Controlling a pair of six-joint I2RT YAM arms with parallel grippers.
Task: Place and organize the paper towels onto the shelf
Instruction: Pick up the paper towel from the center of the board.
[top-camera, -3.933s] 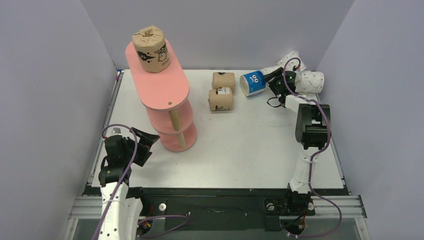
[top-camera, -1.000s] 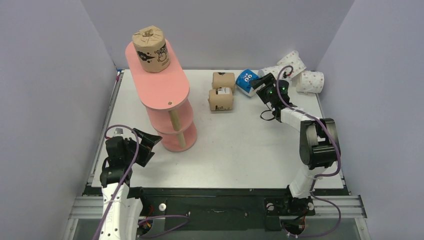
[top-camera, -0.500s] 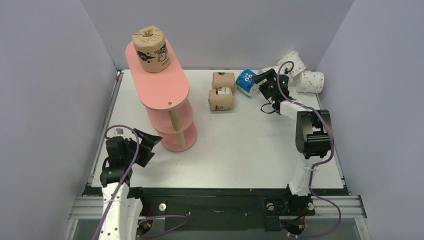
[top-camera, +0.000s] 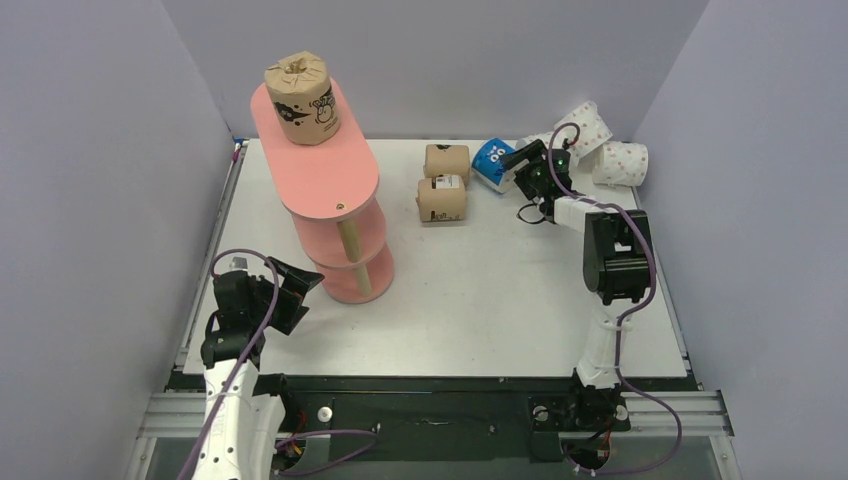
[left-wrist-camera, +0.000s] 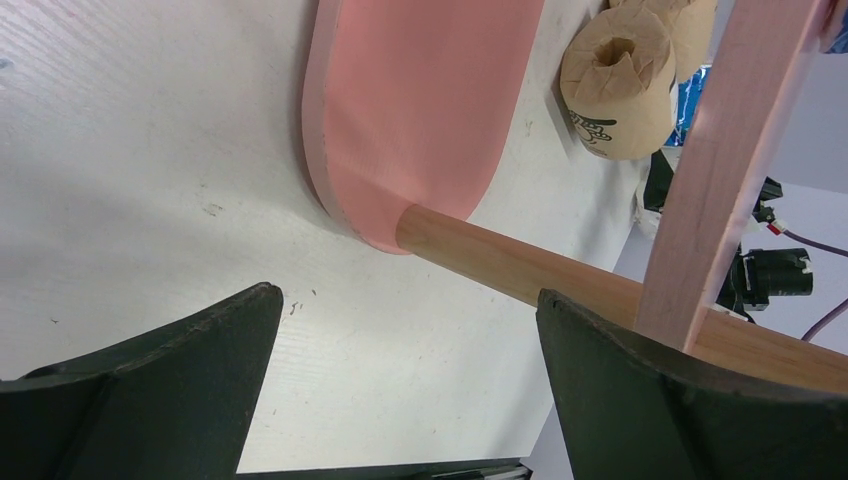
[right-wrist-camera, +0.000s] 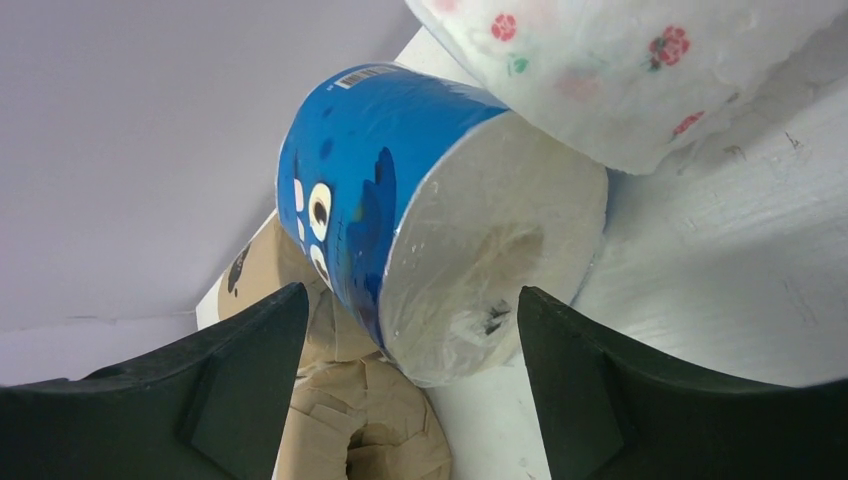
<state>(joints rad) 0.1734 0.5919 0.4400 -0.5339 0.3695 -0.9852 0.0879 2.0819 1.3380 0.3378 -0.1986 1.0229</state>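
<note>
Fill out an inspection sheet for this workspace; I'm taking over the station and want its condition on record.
Surface: white tabletop, faint scuffs, otherwise unmarked.
Job's things: salmon-pink three-tier wooden-post shelf upright at left, with one brown printed wrapped roll standing on its top board. On the table lie a far brown roll, a near brown roll, a blue wrapped roll beside them, and white pink-dotted rolls in the far right corner.
Clutter: nothing seen.
Grippers: left pincer open, empty, by the shelf's foot. Right pincer open, fingers flanking the blue roll's end, no contact visible.
Cables: purple cables looped along both arms.
Surroundings: plain lilac walls on three sides.
</note>
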